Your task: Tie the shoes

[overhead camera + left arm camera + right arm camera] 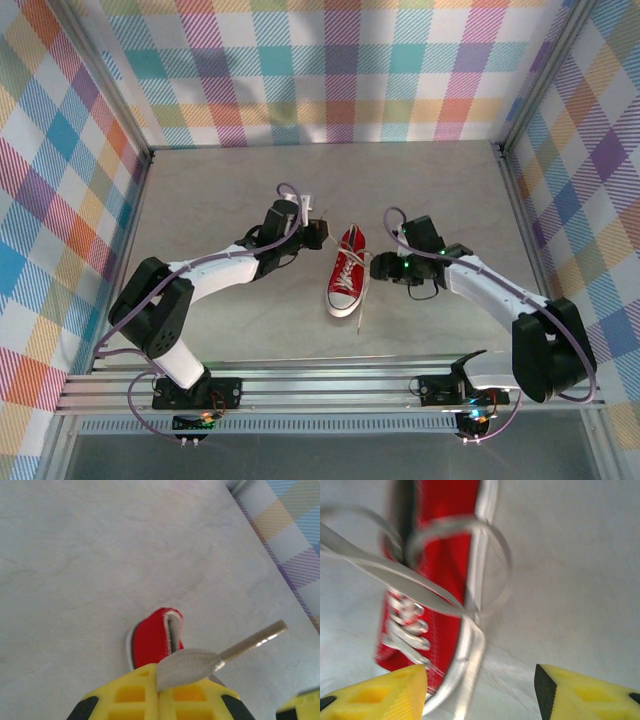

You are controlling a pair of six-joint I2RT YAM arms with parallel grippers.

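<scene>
Knot-forming step: my left fingers (132,696) pinch the white lace (187,669) end of the red canvas sneaker (347,272). My right fingers (385,690) stand apart, empty, near its loop (507,567). I reckon they grasp that next.

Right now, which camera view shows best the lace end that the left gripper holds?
The left wrist view: the lace end, with its stiff tip, sticks out sharp and close from the shut left gripper. The top external view gives it as a thin thread beside the sneaker. The right wrist view gives blurred lace loops.
</scene>
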